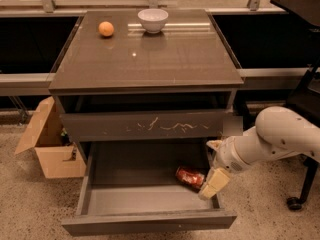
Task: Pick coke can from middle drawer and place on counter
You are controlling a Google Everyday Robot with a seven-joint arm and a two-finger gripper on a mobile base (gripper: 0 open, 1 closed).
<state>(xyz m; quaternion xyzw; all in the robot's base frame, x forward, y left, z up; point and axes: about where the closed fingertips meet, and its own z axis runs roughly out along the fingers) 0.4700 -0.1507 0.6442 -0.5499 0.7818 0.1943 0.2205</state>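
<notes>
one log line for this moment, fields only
phase: pick | gripper: over right side of open middle drawer, next to coke can | coke can: lying in drawer | counter: no can yet
</notes>
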